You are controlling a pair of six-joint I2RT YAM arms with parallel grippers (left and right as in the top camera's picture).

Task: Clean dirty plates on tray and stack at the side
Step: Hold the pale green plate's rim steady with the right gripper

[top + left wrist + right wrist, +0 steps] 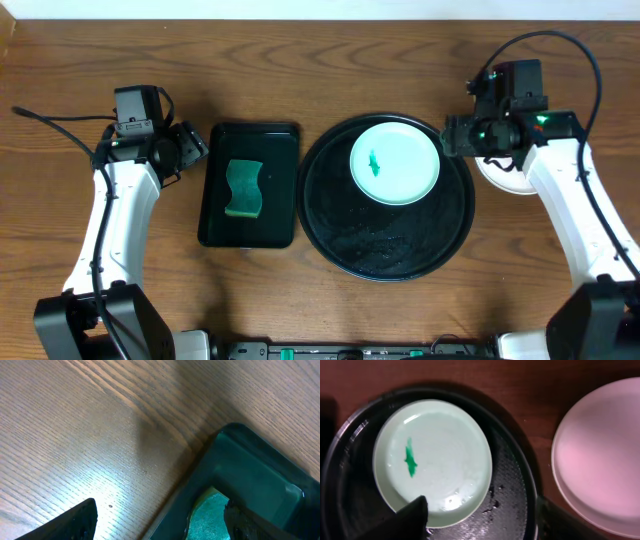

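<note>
One pale-mint plate with a small green smear lies in the far half of the round black tray. The right wrist view shows the same plate and the tray's wet floor. My right gripper hangs open above the tray's right rim, its fingertips straddling the plate's edge and the rim, holding nothing. Off the tray to the right, a clean pale plate rests on the wood, partly hidden under my right arm in the overhead view. My left gripper is open and empty.
A rectangular black tray holding a green sponge sits left of the round tray. In the left wrist view my open left gripper spans that tray's corner and the sponge. Bare wood lies all around.
</note>
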